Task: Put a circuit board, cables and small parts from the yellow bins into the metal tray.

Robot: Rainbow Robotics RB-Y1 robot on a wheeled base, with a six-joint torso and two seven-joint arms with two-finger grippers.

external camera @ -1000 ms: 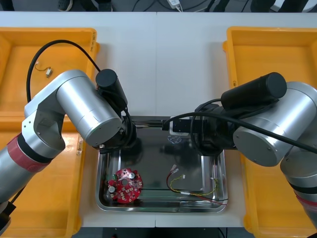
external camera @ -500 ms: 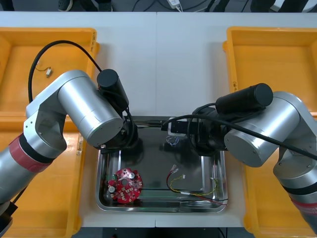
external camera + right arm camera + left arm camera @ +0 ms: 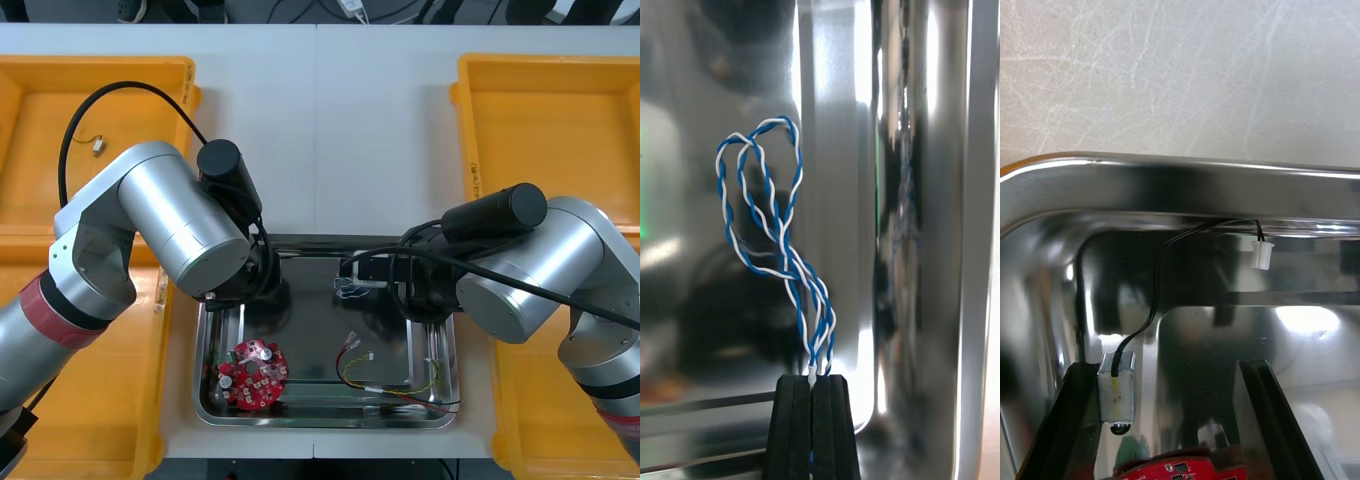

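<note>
Cable (image 3: 781,232), blue and white, pinched in right end effector (image 3: 812,379) over metal tray (image 3: 310,340), left end effector (image 3: 1166,367) spread

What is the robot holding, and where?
The right gripper pinches the blue and white cable by one end, over the tray. The left gripper is open, holding nothing.

You had a pale, matte worktop (image 3: 380,130) before you, evenly lit, with a thin seam (image 3: 317,120) running straight from its far edge toward the near side. Seen close, it bore fine scratches (image 3: 1150,45) crossing in every direction. Beyond the far edge lay a dark floor (image 3: 270,10), where a white plug (image 3: 352,6) rested.
</note>
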